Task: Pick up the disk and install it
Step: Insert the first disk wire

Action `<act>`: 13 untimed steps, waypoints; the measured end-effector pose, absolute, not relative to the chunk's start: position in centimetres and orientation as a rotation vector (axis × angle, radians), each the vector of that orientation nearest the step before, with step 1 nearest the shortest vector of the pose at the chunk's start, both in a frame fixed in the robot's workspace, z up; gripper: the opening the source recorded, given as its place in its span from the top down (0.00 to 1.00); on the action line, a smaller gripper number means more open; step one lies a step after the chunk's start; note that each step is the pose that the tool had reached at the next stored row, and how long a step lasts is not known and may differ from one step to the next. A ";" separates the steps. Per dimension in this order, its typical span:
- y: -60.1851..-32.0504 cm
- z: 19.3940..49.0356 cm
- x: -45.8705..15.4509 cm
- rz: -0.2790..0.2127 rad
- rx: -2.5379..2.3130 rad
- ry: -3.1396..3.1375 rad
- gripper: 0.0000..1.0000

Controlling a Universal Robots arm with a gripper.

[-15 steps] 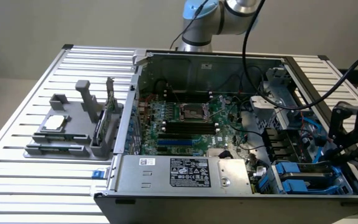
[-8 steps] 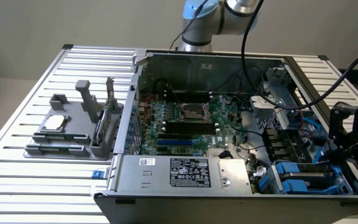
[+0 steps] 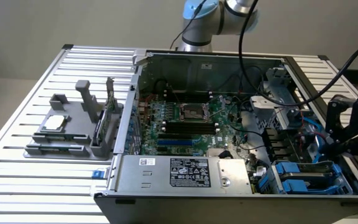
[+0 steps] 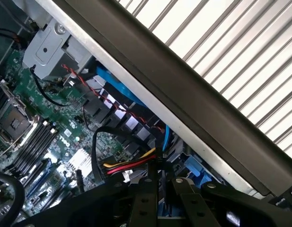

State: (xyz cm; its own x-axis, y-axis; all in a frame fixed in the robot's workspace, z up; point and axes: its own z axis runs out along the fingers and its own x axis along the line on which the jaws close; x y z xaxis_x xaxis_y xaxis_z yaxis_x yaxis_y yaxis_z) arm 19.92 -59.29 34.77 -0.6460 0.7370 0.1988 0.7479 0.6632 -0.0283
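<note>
Disk [image 3: 309, 176] low in case [image 3: 229, 207], near pincer [image 4: 163, 204]

On my screen the exterior view is evenly lit by soft, diffuse light with no hard shadows. The slatted table [image 3: 17, 186] shines pale at lower left, while the inside of the computer case [image 3: 229, 116] falls into shade toward the frame's right. In the wrist view the table slats glare almost white, and the gripper [image 4: 162, 185] is a near-black silhouette.

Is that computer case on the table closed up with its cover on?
No, the case lies open from above, with its green motherboard and silver power-supply box in plain sight.
</note>
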 end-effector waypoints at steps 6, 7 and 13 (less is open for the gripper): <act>-59.3 34.8 19.7 -0.089 -1.227 -2.659 0.84; -59.3 34.8 19.6 -0.087 -1.229 -2.655 0.84; -59.3 34.8 19.5 -0.086 -1.239 -2.648 0.84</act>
State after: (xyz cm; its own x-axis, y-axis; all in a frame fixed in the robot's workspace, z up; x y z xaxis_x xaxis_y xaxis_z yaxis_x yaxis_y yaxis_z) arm 19.45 -59.27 34.80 -0.6218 0.7518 0.2197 0.7644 0.6436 -0.0388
